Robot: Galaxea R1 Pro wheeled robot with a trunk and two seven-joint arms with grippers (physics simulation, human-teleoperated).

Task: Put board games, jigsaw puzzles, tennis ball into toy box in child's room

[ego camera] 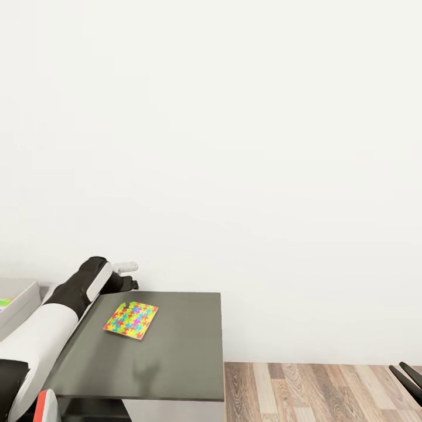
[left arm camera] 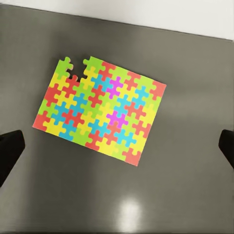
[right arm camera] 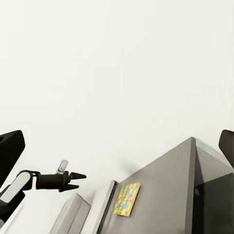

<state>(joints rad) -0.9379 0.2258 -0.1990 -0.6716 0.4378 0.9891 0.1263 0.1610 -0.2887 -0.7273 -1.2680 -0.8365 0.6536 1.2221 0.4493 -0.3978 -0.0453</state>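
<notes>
White wall (ego camera: 234, 146) ahead of me, dark table (ego camera: 176, 363) low left, toy box (ego camera: 20, 305) at its left end, my left gripper (right arm camera: 77, 179) released above one puzzle (left arm camera: 100, 109) lying flat mid-table, right gripper (right arm camera: 117, 146) fingers spread, empty

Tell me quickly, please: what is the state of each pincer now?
Left pincer: open, holding nothing, above the jigsaw puzzle on the dark table.
Right pincer: open, holding nothing.
</notes>
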